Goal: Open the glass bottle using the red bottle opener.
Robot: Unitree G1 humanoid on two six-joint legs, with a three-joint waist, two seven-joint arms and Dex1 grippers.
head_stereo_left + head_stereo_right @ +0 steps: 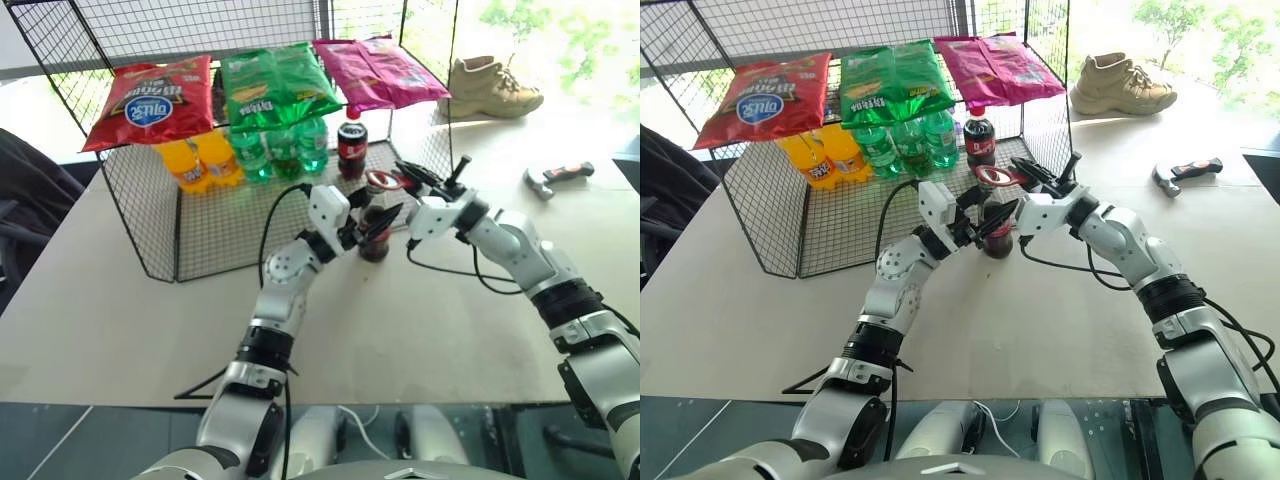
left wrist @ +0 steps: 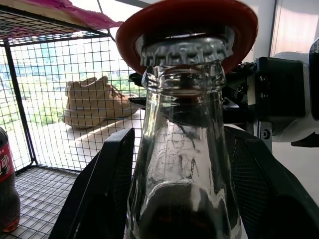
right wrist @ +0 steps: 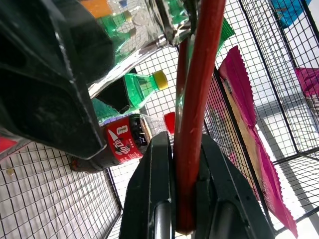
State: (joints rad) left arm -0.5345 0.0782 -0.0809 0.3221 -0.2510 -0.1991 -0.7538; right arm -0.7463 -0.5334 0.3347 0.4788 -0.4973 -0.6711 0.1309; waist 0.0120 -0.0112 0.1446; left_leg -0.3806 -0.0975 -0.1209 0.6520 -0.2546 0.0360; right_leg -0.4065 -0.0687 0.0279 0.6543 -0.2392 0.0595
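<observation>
Item: glass bottle [image 1: 375, 238]. Slim clear glass with dark liquid, standing upright on the tabletop [image 1: 120, 300] just in front of the wire rack [image 1: 150, 240], crimped metal cap in place. Rigid, smooth and likely slippery; breakable if tipped or struck; a narrow base makes it easy to topple under sideways force. Best held at the shoulder or upper body, below the neck, so the cap stays free.

Holder: left gripper [image 2: 174, 199], fingers [image 2: 94, 194] set either side of the bottle below the neck, pinching it and steadying it.

Item: red bottle opener [image 1: 995, 176]. Flat, stiff and light; thin in section, so it may twist in a loose pinch. Ring head sits over the cap (seen close in the left wrist view, red rim above the crimped edge). Best held well back on the handle for leverage.

Holder: right gripper [image 3: 182, 184], fingers pressed tight onto the opener's handle, edge-on between them.

Judged risk: levering upward could drag the bottle sideways unless the left hold is firm.
</observation>
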